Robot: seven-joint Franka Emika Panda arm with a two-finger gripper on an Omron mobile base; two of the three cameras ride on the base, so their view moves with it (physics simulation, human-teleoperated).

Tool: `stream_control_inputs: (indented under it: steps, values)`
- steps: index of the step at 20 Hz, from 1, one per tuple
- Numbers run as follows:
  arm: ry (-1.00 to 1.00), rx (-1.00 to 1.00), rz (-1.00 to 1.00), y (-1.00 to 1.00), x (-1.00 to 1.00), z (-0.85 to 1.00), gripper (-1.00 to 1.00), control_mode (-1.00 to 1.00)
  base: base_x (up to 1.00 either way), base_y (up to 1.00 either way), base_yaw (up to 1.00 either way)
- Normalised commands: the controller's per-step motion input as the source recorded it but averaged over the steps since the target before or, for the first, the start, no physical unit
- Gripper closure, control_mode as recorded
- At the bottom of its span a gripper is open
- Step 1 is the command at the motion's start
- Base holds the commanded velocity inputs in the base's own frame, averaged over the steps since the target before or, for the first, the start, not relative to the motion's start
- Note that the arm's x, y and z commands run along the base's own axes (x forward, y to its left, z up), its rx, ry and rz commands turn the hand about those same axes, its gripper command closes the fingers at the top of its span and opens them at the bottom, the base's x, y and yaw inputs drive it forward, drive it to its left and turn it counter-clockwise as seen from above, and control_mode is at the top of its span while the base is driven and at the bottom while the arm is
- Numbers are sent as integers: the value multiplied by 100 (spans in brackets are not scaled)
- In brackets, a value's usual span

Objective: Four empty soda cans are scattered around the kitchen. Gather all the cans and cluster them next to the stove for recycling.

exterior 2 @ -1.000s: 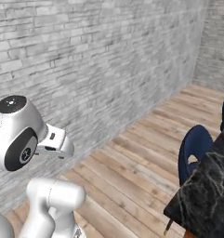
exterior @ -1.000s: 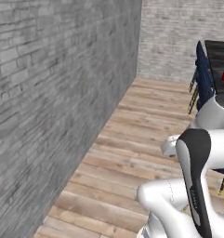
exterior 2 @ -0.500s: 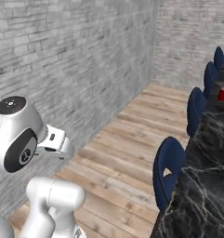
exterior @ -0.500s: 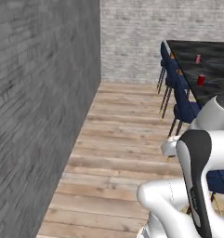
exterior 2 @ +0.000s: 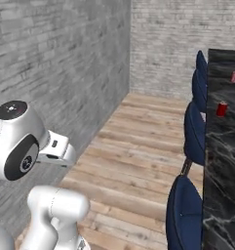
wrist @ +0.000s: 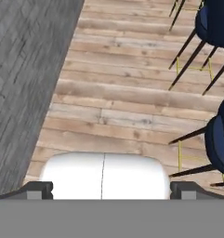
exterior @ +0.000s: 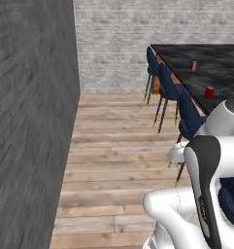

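Observation:
Two red soda cans stand upright on the black marble counter [exterior: 224, 68]. The nearer soda can [exterior: 208, 92] sits close to the counter's edge, and the farther soda can [exterior: 193, 65] lies beyond it. From the right base view the same nearer can [exterior 2: 221, 109] and farther can [exterior 2: 234, 76] rest on the counter [exterior 2: 224, 166]. My gripper [wrist: 111, 189] is open, its fingertips [wrist: 39, 188] spread wide above the wood floor with nothing between them, far from the cans. The stove is out of view.
A row of dark blue stools [exterior: 167, 87] [exterior 2: 193, 131] lines the counter's near side, and one stool [wrist: 219, 139] is close to the hand. A grey brick wall [exterior: 31, 121] [exterior 2: 55, 73] runs along the left. Open plank floor [exterior: 118, 146] lies between them.
The whole picture has swung as the base turned: the side wall slid left and the counter, stools and cans came further into view. The gripper stays open.

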Motion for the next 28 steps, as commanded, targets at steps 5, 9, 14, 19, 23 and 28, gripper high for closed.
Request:
stream_control_inputs:
  steps: [5,9,14,19,23,28]
  values:
    - [0,0,0,0,0,0,-100,100,98,23,-37]
    - [0,0,0,0,0,0,-100,100,89,23,-43]
    - [0,0,0,0,0,0,-100,100,58,38,-41]
    - [0,0,0,0,0,0,-100,100,10,58,-43]
    - [0,0,0,0,0,0,-100,100,22,63,-44]
    - [0,0,0,0,0,0,-100,100,33,43,-42]
